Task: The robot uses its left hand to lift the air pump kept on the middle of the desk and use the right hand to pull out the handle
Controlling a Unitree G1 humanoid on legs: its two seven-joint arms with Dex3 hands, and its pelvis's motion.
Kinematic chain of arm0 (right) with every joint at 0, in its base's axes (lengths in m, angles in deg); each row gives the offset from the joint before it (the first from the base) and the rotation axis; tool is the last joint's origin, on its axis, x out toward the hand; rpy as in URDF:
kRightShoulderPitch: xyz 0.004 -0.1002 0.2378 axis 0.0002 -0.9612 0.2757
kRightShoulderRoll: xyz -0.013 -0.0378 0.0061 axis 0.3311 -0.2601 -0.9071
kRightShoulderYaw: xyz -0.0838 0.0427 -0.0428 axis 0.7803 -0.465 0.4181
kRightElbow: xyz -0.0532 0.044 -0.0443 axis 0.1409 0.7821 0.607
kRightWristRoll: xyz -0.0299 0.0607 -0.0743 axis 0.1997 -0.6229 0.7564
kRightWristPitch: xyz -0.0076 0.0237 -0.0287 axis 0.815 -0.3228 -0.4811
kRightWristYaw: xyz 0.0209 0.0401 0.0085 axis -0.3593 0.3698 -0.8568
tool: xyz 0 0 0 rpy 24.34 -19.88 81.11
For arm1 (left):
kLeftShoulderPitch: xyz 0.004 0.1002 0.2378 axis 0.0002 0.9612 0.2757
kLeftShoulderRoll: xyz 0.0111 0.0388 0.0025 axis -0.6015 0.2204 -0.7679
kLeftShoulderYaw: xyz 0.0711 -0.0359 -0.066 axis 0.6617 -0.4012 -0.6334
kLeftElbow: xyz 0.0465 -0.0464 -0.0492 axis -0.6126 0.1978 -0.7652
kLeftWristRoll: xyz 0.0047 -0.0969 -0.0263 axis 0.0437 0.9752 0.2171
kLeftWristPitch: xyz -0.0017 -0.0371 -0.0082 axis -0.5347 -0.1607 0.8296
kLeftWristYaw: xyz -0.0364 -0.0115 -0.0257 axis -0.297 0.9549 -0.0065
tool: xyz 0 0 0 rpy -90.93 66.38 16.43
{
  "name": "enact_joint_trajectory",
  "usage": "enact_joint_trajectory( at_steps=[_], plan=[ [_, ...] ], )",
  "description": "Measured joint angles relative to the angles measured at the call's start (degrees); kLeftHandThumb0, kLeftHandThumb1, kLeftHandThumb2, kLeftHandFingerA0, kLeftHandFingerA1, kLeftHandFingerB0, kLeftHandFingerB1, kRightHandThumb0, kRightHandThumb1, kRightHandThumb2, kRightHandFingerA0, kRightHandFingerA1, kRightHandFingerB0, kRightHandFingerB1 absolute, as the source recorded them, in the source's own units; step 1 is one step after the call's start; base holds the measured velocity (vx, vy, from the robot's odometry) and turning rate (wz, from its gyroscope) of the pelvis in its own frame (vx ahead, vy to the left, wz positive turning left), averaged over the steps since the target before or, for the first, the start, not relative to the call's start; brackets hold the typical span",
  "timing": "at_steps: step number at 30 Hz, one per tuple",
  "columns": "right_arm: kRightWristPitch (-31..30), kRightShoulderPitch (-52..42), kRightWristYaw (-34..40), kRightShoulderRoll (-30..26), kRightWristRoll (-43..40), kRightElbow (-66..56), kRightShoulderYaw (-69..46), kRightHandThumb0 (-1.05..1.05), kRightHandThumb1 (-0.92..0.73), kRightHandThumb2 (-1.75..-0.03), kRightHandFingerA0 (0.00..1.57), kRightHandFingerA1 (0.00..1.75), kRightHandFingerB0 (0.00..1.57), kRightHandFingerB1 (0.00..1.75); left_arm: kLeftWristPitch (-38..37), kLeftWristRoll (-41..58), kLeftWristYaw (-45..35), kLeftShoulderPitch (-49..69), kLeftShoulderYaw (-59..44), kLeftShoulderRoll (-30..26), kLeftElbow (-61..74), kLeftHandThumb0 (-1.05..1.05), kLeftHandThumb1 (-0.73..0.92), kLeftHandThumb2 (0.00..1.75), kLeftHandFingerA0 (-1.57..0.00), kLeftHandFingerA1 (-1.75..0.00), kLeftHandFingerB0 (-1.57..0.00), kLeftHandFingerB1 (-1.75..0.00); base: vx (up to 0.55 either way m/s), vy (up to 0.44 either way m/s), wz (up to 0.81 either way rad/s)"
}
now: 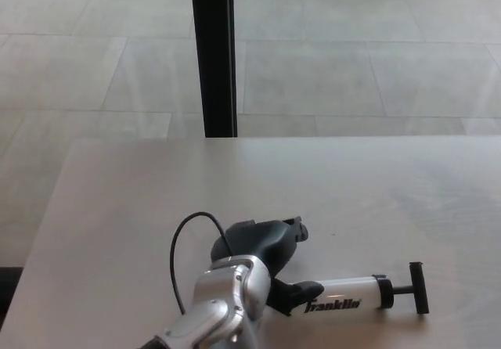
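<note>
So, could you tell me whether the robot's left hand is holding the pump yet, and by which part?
Not clearly. The left hand is over the nozzle end of the air pump, thumb against the barrel, but a closed grip cannot be told; the pump lies on the desk.

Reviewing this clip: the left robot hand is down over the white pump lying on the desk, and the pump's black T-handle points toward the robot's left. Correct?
Not quite. The head view shows the left robot hand over the near end of the white pump lying on the desk, but the black T-handle points toward the robot's right, not its left.
</note>
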Motion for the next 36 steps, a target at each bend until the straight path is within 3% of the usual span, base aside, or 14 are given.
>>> enact_joint_trajectory(
  at_steps=[1, 3, 4, 12, 20, 28, 29, 36],
  plan=[
    [-0.13, 0.10, 0.23, 0.28, 0.06, -0.07, -0.04, -0.55, -0.60, -0.99, 0.30, 0.56, 0.42, 0.58, 0.31, -0.55, 0.65, 0.20, -0.02, 0.70, -0.51, -0.81, 0.58, 0.98, -0.03, -0.51, -0.17, -0.51, 0.00, 0.000, 0.00],
    [-0.48, 0.23, 0.68, 0.65, 0.25, -0.28, -0.12, -0.55, -0.59, -0.98, 0.31, 0.56, 0.42, 0.58, 0.86, -1.75, 2.08, 0.77, -0.18, 2.03, -1.45, -0.79, 0.56, 0.96, -0.03, -0.53, -0.17, -0.51, 0.00, 0.000, 0.00],
    [-0.55, 0.27, 0.94, 0.78, 0.35, -0.28, -0.25, -0.55, -0.71, -0.63, 0.38, 0.46, 0.48, 0.44, 1.04, -2.23, 2.82, 1.22, -0.43, 2.67, -1.77, -0.79, 0.56, 0.96, -0.03, -0.51, -0.18, -0.51, 0.00, 0.000, 0.00],
    [-0.86, 0.83, 2.43, 2.16, 0.65, -0.24, -0.91, -0.56, -0.74, -0.62, 0.41, 0.46, 0.50, 0.44, 1.14, -5.23, 7.52, 4.37, -2.81, 5.81, -2.96, -0.78, 0.56, 0.93, -0.09, -0.55, -0.24, -0.51, 0.00, 0.000, 0.00],
    [-0.87, 1.39, 3.33, 2.80, 0.91, -0.25, -0.92, -0.55, -0.74, -0.62, 0.40, 0.48, 0.49, 0.44, 0.97, -7.78, 9.48, 6.00, -2.70, 7.39, -3.23, -0.78, 0.56, 0.90, -0.09, -0.56, -0.15, -0.48, 0.00, 0.000, 0.00],
    [-0.88, 1.39, 3.42, 3.33, 1.11, -0.38, -0.59, -0.53, -0.71, -0.62, 0.41, 0.48, 0.50, 0.46, 0.92, -11.12, 11.72, 4.99, 0.60, 10.19, -8.02, -0.77, 0.54, 0.90, -0.11, -0.56, -0.17, -0.49, 0.00, 0.000, 0.00],
    [-0.89, 1.38, 3.42, 3.47, 1.15, -0.61, -0.41, -0.49, -0.73, -0.61, 0.42, 0.49, 0.51, 0.46, 0.91, -11.46, 12.08, 4.97, 0.84, 10.74, -8.36, -0.74, 0.70, 0.60, -0.13, -0.55, -0.23, -0.42, 0.00, 0.000, 0.00],
    [-0.88, 1.26, 3.42, 4.43, 1.27, -0.43, 0.11, -0.51, -0.72, -0.61, 0.41, 0.47, 0.52, 0.44, -1.10, -13.44, 14.05, 1.47, 4.64, 14.37, -14.84, -0.69, 0.70, 0.60, -0.18, -0.54, -0.31, -0.44, 0.00, 0.000, 0.00]
  ],
)
